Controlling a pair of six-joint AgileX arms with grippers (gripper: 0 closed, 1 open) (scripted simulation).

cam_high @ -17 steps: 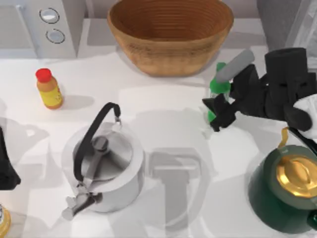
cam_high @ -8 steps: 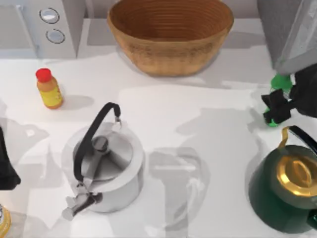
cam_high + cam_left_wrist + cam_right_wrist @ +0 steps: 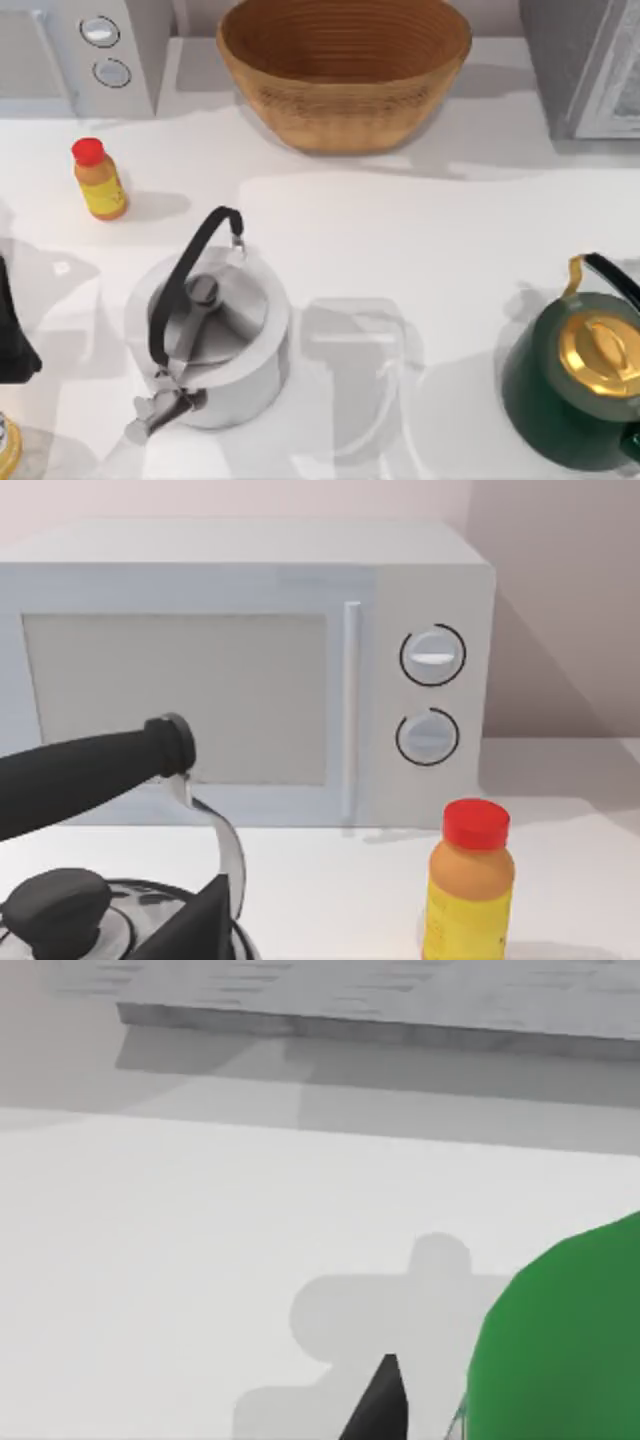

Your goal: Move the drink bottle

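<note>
The drink bottle (image 3: 560,1340) appears in the right wrist view as a rounded green mass close to the camera, raised above the white table with its shadow below. My right gripper (image 3: 450,1410) is shut on it; one black fingertip (image 3: 385,1405) shows beside the green. My left arm (image 3: 12,335) stays parked at the table's left edge in the top view.
A silver kettle (image 3: 205,345) stands at front left, a dark green kettle with a gold lid (image 3: 580,385) at front right. Along the back are a wicker basket (image 3: 345,70), a microwave (image 3: 85,50) and a grey box (image 3: 590,60). An orange red-capped bottle (image 3: 98,180) stands left.
My right arm has carried the green bottle from the table's middle right out past the right edge of the top view. The left arm has not moved.
</note>
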